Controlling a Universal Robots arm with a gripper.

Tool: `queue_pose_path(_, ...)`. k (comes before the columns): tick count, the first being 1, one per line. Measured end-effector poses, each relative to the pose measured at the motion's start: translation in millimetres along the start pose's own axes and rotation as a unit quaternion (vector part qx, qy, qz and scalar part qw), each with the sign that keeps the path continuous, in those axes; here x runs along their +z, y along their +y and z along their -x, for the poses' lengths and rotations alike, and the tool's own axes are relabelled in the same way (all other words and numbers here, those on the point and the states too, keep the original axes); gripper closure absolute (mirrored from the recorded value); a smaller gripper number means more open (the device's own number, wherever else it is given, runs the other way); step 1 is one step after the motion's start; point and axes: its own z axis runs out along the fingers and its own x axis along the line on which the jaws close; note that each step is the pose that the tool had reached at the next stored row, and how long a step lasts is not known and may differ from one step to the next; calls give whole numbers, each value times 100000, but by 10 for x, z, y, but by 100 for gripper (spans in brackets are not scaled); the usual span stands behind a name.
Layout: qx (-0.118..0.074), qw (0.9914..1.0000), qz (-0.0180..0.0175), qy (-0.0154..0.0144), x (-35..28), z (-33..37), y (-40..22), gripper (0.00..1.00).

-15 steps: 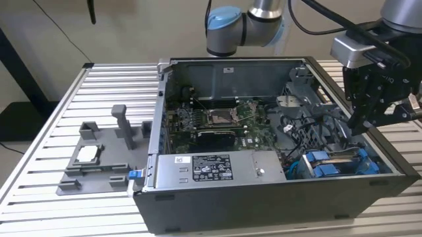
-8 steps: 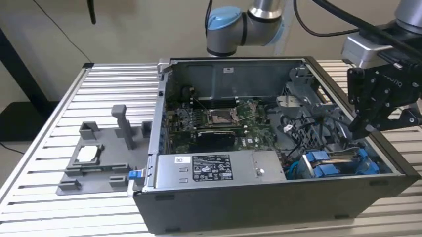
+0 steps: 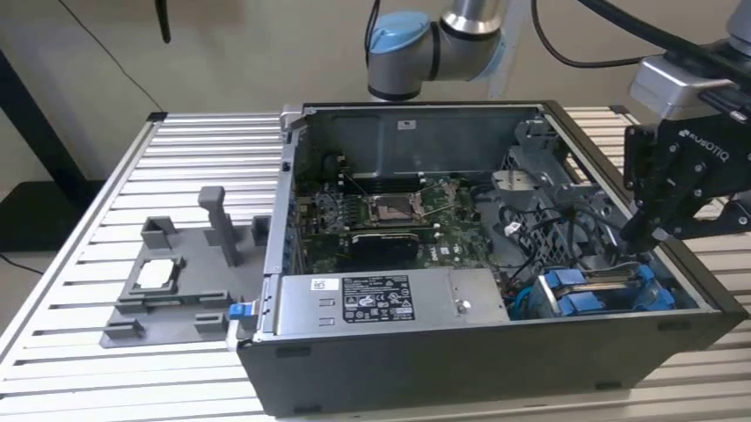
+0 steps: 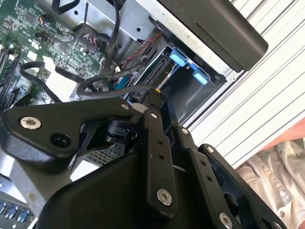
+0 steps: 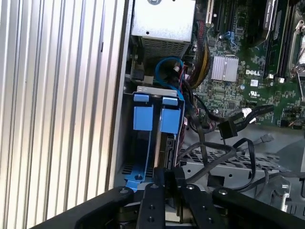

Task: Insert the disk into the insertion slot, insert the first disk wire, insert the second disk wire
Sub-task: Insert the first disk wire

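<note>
The disk (image 3: 601, 287) stands on edge in the insertion slot (image 3: 678, 297) at the exterior view's right front corner of the black case. Its blue carrier tabs (image 5: 143, 117) point toward the power-supply end. In the first wrist view the disk (image 5: 167, 145) sits between blue rails. My gripper (image 3: 649, 236) hangs just over the slot's far end, fingers nearly shut, most likely on something between them; its tips (image 5: 170, 174) are close above the disk's near end. A black wire connector (image 5: 229, 128) lies loose beside the bay. In the second wrist view my gripper (image 4: 157, 96) points toward the blue tabs (image 4: 177, 58).
The grey power-supply box (image 3: 375, 299) fills the case front and the motherboard (image 3: 388, 215) lies behind it. Loose black cables (image 4: 95, 86) and a blue cable (image 5: 167, 67) crowd the space beside the bay. A grey fixture with posts (image 3: 176, 281) sits on the slatted table (image 3: 211, 149).
</note>
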Motion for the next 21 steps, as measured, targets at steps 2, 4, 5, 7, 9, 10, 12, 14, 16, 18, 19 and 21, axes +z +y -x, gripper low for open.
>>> queue_pose_path(2, 3, 99996, 863, -88, 3, -8, -24, 81)
queue_pose_path(4, 1, 99994, 1078, -106, 2, -10, -35, 81)
queue_pose_path(5, 5, 99994, 1083, -106, 2, -10, -35, 81)
queue_pose_path(7, 7, 99994, 1087, -113, 3, -11, -35, 81)
queue_pose_path(9, 6, 99993, 1139, -117, 3, -11, -35, 81)
queue_pose_path(10, -3, 99992, 1295, -125, 5, -11, -37, 81)
queue_pose_path(12, 9, 99980, 2016, -151, 13, -12, -38, 81)
queue_pose_path(14, 6, 99968, 2526, -146, 27, -12, -41, 81)
queue_pose_path(16, 9, 99957, 2933, -180, 45, -12, -44, 81)
queue_pose_path(18, 10, 99948, 3209, -198, 66, -22, -49, 81)
queue_pose_path(19, 11, 99943, 3356, -213, 76, -29, -54, 81)
queue_pose_path(21, 5, 99939, 3471, -280, 103, -42, -74, 81)
